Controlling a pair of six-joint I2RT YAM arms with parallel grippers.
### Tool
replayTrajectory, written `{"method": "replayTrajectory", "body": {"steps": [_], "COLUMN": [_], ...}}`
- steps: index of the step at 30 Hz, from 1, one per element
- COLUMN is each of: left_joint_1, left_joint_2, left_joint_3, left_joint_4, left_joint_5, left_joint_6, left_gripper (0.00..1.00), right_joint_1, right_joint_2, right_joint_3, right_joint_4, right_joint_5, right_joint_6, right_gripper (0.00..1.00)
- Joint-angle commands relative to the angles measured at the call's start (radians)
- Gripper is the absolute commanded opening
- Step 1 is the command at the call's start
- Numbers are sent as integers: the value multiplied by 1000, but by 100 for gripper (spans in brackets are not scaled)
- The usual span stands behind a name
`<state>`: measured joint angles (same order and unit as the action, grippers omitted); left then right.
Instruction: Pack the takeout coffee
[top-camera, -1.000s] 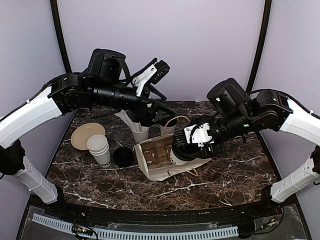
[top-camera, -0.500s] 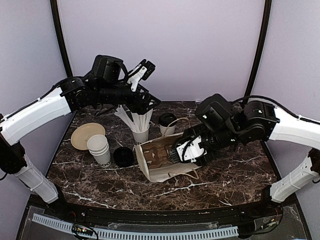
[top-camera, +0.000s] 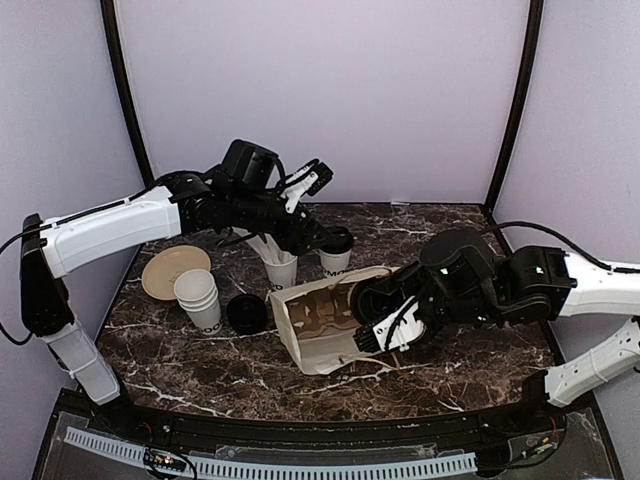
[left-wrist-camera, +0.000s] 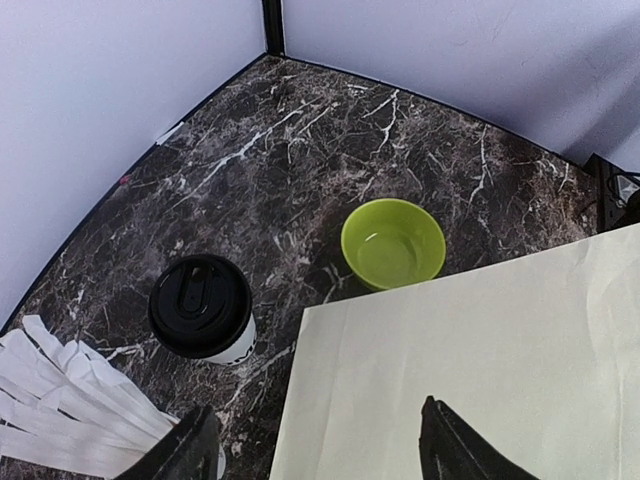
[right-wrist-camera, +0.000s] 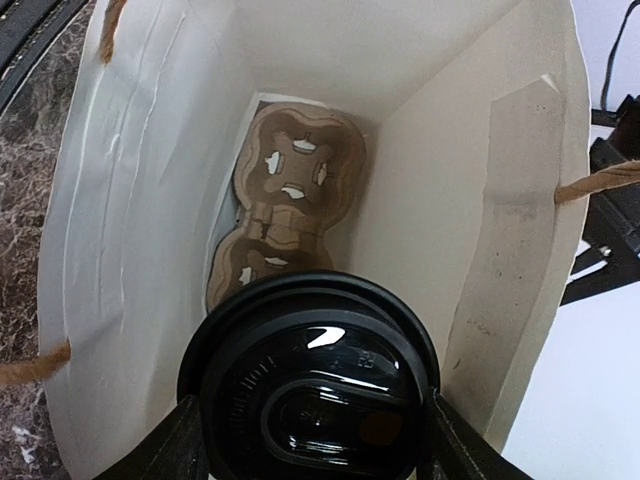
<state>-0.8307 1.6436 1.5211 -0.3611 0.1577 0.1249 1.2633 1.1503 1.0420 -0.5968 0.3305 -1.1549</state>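
Clamping a lidded coffee cup (right-wrist-camera: 310, 400), the right gripper (right-wrist-camera: 315, 440) is holding it at the paper bag's (right-wrist-camera: 450, 200) mouth; the left gripper (left-wrist-camera: 315, 437) is hovering, fingers apart.

The coffee cup (right-wrist-camera: 310, 385) went farther into the bag (top-camera: 305, 345).
The right gripper (right-wrist-camera: 315, 440) dropped lower, carrying it through the mouth, while the left gripper (left-wrist-camera: 320, 440) swung down beside the lidded cup (left-wrist-camera: 200, 305) at the back.

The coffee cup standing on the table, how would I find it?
Find the white paper bag lying open on the marble table. Just behind it stands the coffee cup, beside the cup of straws. Unlike that one, it wears a black lid.
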Motion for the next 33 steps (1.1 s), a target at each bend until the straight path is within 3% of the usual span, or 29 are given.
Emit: {"method": "replayTrajectory", "body": {"steps": [1,16,33], "left_joint_1": [30,61,60], "left_joint_2": [34,81,114], "left_joint_3": [-7,-11,-28], "left_joint_4": [-1,-24,-18], "left_joint_5": [56,141,235], "left_joint_6": [32,56,62], "left_gripper": [71,67,66], "right_joint_1": [8,-72,-133], "right_joint_2": [31,124,212], "right_joint_3": [-10,-42,-10], "right_joint_4": [144,251,237], "right_joint_5": [26,-33,-94], "right_joint_6": [-24,-12,45], "right_gripper": [49,48,46]}}
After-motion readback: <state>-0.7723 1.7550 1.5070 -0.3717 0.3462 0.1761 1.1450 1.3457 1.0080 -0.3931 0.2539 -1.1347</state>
